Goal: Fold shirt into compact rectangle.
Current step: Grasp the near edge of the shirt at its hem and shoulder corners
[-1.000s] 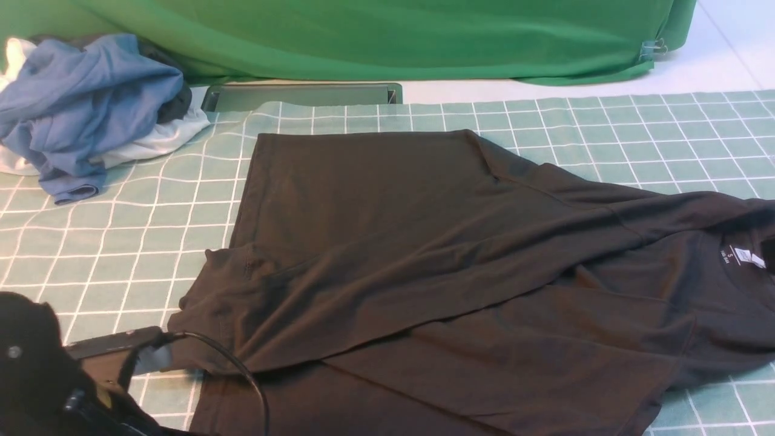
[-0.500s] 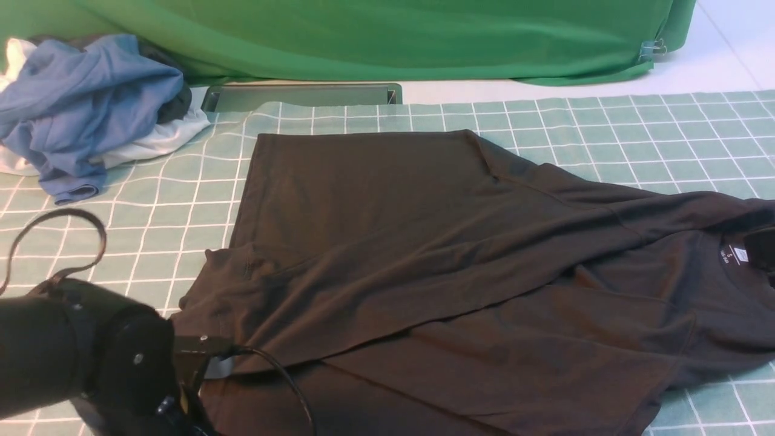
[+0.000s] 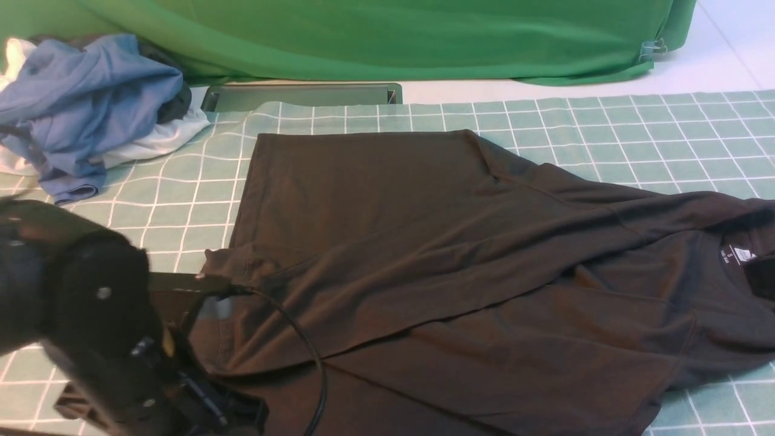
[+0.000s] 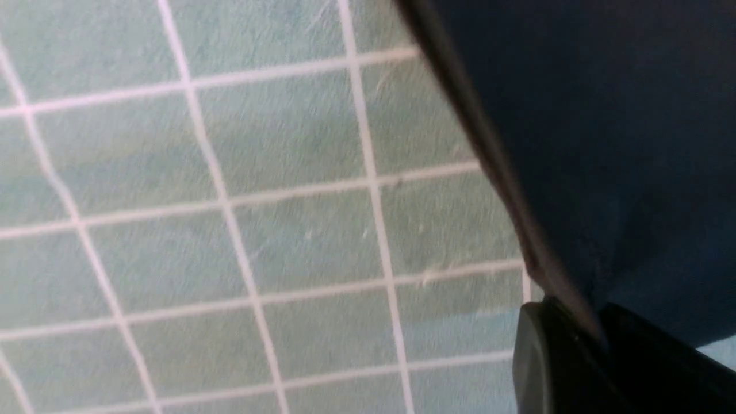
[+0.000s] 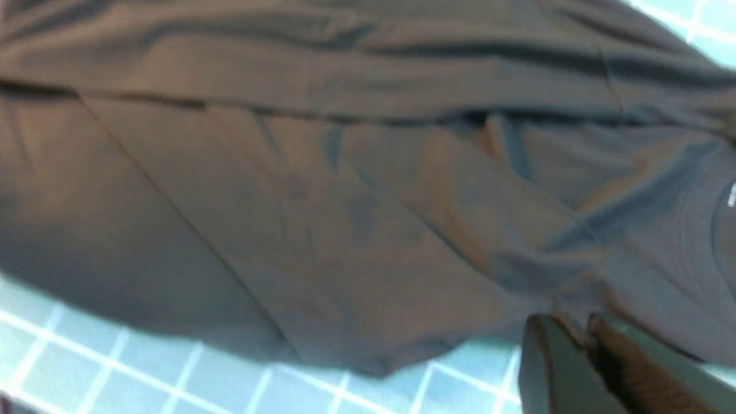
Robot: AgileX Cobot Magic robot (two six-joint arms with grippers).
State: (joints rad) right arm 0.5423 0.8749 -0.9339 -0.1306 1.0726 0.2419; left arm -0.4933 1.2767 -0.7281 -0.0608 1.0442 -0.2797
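The shirt (image 3: 424,242) lay spread over the checked mat (image 3: 605,121) with its collar end to the right. It ran out of sight past the right and near edges of the front view. The left arm (image 3: 91,315) was a big dark blur at the near left and hid the mat and the shirt's near left corner behind it. A cable (image 3: 309,357) looped from the arm across the cloth.

The left gripper (image 3: 224,297) reached right from the arm, low over the mat. Its jaws were pressed together on the shirt's left edge, and the wrist view showed the hem running straight into the gap between the fingers (image 4: 552,356).

Of the right gripper (image 3: 764,275) I could see only a dark sliver at the right edge, just beside the neck label (image 3: 740,254). Its own view was blurred, but the fingers (image 5: 540,368) stood nearly together, hanging empty over the shirt.

A pile (image 3: 85,103) of blue and white clothes sat far left, well apart.
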